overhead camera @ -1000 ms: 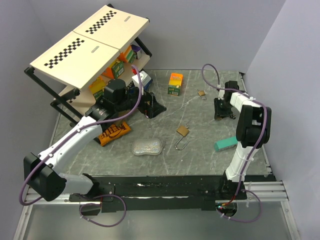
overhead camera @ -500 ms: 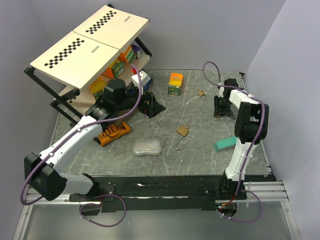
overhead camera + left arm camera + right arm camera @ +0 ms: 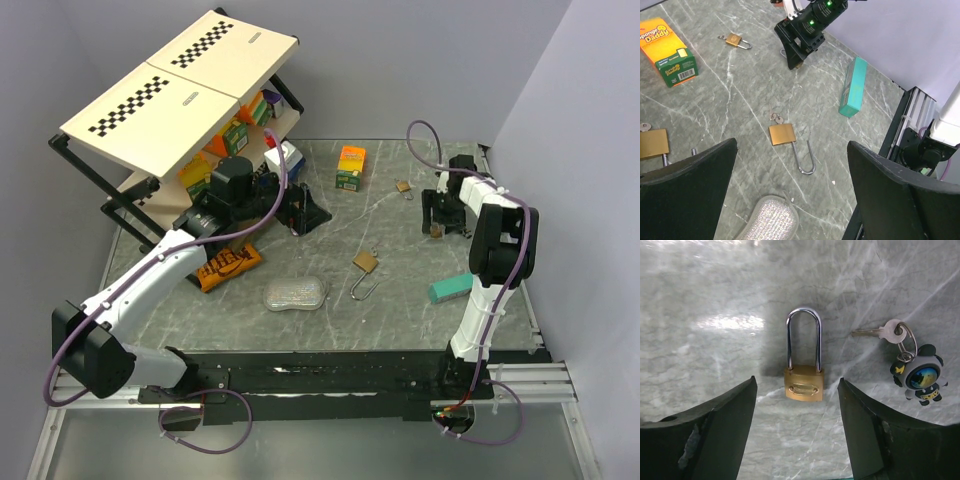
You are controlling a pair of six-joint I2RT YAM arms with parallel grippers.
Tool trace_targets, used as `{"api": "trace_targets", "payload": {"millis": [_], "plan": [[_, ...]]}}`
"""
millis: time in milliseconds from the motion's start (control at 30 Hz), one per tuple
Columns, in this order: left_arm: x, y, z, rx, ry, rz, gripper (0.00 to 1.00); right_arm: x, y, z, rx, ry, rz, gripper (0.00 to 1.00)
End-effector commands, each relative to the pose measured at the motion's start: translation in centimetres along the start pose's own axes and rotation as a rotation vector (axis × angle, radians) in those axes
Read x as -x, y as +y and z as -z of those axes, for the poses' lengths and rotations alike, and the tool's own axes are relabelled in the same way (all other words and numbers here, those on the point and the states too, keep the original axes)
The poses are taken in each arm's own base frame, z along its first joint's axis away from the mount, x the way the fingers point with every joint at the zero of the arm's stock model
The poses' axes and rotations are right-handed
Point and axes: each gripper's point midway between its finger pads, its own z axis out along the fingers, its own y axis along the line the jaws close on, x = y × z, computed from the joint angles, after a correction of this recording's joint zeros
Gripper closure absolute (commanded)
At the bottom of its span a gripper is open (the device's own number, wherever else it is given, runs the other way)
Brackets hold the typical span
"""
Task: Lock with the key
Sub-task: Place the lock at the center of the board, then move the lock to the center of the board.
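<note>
A brass padlock with a long open shackle lies mid-table; in the left wrist view keys sit at its body. My left gripper is open and empty, held above the table to the left of it. My right gripper is open and points down over a small shut brass padlock. A key on a ring with a round toy fob lies just right of that padlock. Another small padlock lies farther back. Another brass padlock shows at the left edge.
A green and orange sponge box stands at the back. A teal box lies near the right arm. A silver scrubber and an orange snack bag lie front left. A tilted shelf rack fills the back left.
My right gripper has shifted a little left, and a small brass thing now shows just below it. My left gripper has barely moved.
</note>
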Motion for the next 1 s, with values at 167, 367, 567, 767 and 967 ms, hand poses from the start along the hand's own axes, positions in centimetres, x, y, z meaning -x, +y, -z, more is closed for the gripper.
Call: {"api": "trace_targets", "payload": {"millis": [167, 367, 567, 767, 967], "plan": [[2.3, -0.9, 0.1, -0.036, -0.047, -0.028, 0.04, 8.8, 2.5, 6.5, 0.115, -0.255, 0.144, 0.25], [2.4, -0.4, -0.2, -0.021, -0.039, -0.031, 0.04, 11.2, 4.2, 4.2, 0.143, -0.237, 0.191, 0.29], [2.0, 0.1, -0.3, -0.010, -0.034, -0.016, 0.04, 12.9, 4.2, 2.0, 0.112, -0.233, 0.112, 0.39], [1.8, 0.8, -0.6, 0.003, -0.025, -0.005, 0.04, 13.5, 4.9, -0.4, 0.061, -0.217, 0.110, 0.46], [1.4, 1.3, -0.5, 0.014, -0.012, 0.003, 0.04, 13.9, 6.8, -1.2, 0.112, -0.224, 0.118, 0.52]]}}
